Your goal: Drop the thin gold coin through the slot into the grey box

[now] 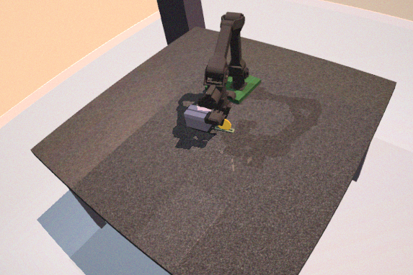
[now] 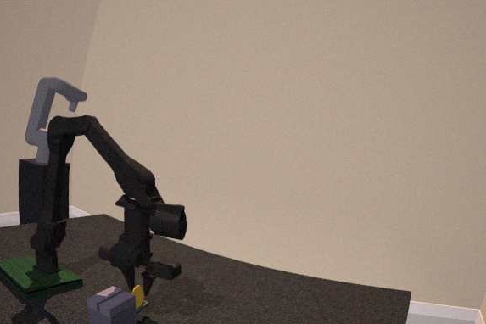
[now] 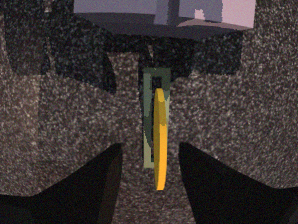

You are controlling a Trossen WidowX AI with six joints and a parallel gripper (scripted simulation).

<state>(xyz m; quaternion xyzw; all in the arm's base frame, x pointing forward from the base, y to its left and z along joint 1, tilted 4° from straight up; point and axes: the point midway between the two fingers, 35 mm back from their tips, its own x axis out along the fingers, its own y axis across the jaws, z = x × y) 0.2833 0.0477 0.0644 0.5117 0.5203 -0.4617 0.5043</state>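
Note:
The gold coin (image 1: pixel 225 124) (image 2: pixel 139 297) (image 3: pixel 160 140) stands on its edge in the shallow green holder (image 1: pixel 232 130) (image 2: pixel 144 304) (image 3: pixel 147 159). The closed grey box (image 1: pixel 196 121) (image 2: pixel 123 311) (image 3: pixel 115 6) stands close by, with the narrow slot in its lid visible in the exterior view. My gripper (image 2: pixel 139 292) (image 3: pixel 150 149) points down, open and empty, with its tips near the coin's top. In the wrist view one finger is on each side of the coin, with a gap on both sides; the coin is nearer the right finger. In the top view the fingertips are hidden.
The arm's green base plate (image 1: pixel 253 82) (image 2: pixel 9 266) is at the back of the dark table (image 1: pixel 202 216) (image 2: pixel 344 297). A grey arm-like shape (image 2: pixel 34 114) on a dark pillar (image 2: pixel 26 191) stands beyond the table. The box is right beside the holder's end.

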